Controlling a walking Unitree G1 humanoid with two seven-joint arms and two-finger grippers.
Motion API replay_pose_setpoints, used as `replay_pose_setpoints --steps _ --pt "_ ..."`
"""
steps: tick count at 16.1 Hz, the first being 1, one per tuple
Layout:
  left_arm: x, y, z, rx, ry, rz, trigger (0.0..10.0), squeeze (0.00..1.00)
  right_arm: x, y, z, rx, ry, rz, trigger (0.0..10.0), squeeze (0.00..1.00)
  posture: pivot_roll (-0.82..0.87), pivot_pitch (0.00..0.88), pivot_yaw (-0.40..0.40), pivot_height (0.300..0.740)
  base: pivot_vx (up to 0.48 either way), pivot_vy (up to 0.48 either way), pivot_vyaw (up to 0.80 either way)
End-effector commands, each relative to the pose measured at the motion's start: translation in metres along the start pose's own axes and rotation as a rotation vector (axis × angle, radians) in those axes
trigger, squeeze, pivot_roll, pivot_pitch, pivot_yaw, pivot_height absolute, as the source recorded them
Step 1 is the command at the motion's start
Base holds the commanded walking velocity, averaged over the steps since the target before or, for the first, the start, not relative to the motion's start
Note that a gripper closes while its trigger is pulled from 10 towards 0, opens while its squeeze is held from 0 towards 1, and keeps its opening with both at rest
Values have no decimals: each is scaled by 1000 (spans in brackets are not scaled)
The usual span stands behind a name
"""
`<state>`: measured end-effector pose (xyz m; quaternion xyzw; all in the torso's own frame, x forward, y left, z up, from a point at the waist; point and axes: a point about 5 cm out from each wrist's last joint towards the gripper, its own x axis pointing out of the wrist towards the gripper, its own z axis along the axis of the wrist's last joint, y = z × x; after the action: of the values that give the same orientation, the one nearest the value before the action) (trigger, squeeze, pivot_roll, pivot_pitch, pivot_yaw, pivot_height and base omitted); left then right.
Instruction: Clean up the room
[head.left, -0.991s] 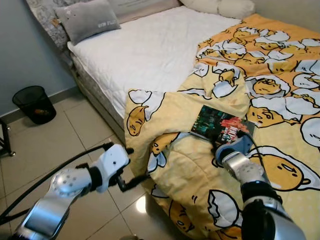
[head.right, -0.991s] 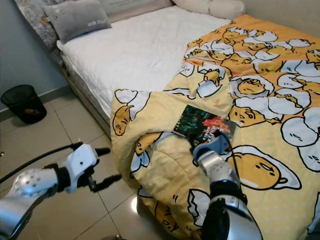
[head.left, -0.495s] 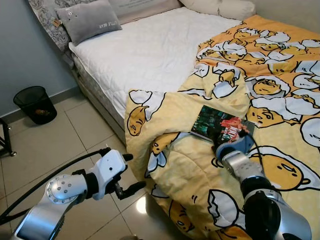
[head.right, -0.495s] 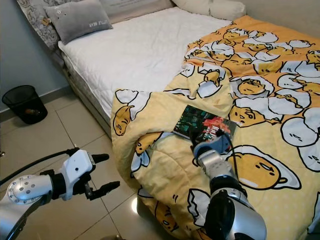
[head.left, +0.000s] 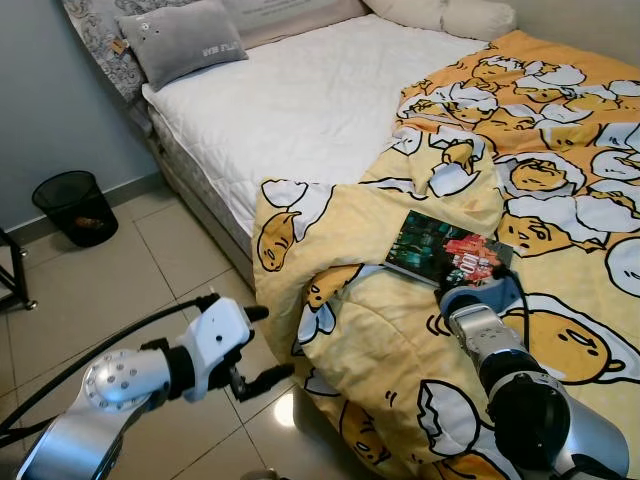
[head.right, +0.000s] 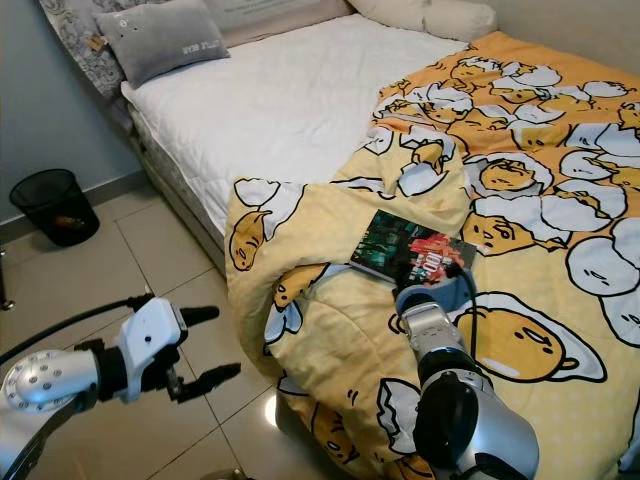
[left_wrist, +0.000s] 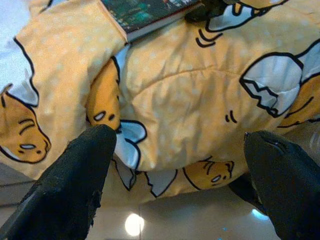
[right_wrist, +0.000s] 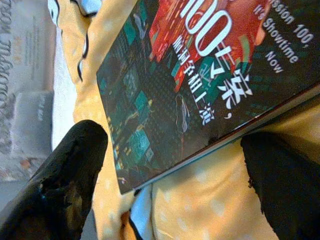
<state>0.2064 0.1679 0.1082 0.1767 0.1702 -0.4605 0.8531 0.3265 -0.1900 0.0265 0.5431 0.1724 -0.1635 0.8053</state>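
Book (head.left: 446, 249): lies flat on the yellow egg-print blanket (head.left: 400, 330), on the raised fold near the bed's foot-side edge; dark cover with red and white lettering, one corner toward the white sheet.
Right gripper (right_wrist: 165, 170): at the book's near edge, fingers spread wide to either side of the cover in the right wrist view; nothing held. Whether a fingertip touches the book cannot be told.
Left gripper (head.left: 262, 345): held over the tiled floor (head.left: 110, 290) just beside the blanket's hanging edge, fingers well apart, nothing between them.
Blanket: bunched across the bed's right half and spilling over the side edge, short of the floor.
Bed (head.left: 300, 100): white quilted sheet bare on the left half.
Grey pillow (head.left: 185, 38): at the head-end corner by the wall.
Cream pillow (head.left: 450, 15): at the head end, beyond the blanket.
Black mesh bin (head.left: 72, 207): on the floor against the wall, well apart from the bed.
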Motion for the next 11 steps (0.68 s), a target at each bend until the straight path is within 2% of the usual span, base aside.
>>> replay_pose_setpoints --steps 1,2,5,7,11 --pt "-5 3 2 7 4 16 10000 980 3 14 4 41 -26 49 10000 0 153 0 90 740 0 0 0" --pt "-7 1 2 2 9 10 10000 984 4 19 5 63 -38 71 10000 0 163 0 90 740 0 0 0" --pt "-10 -4 5 -2 6 -2 10000 980 4 17 -2 7 -21 32 10000 0 183 10 92 740 0 0 0" --pt "-8 -11 13 -21 -36 -6 10000 984 1 4 -7 -5 -26 -48 10000 0 222 75 96 740 0 0 0" --pt "-12 -20 20 -35 -52 4 10000 980 -1 -6 -14 -13 -12 -87 10000 0 268 145 99 740 0 0 0"
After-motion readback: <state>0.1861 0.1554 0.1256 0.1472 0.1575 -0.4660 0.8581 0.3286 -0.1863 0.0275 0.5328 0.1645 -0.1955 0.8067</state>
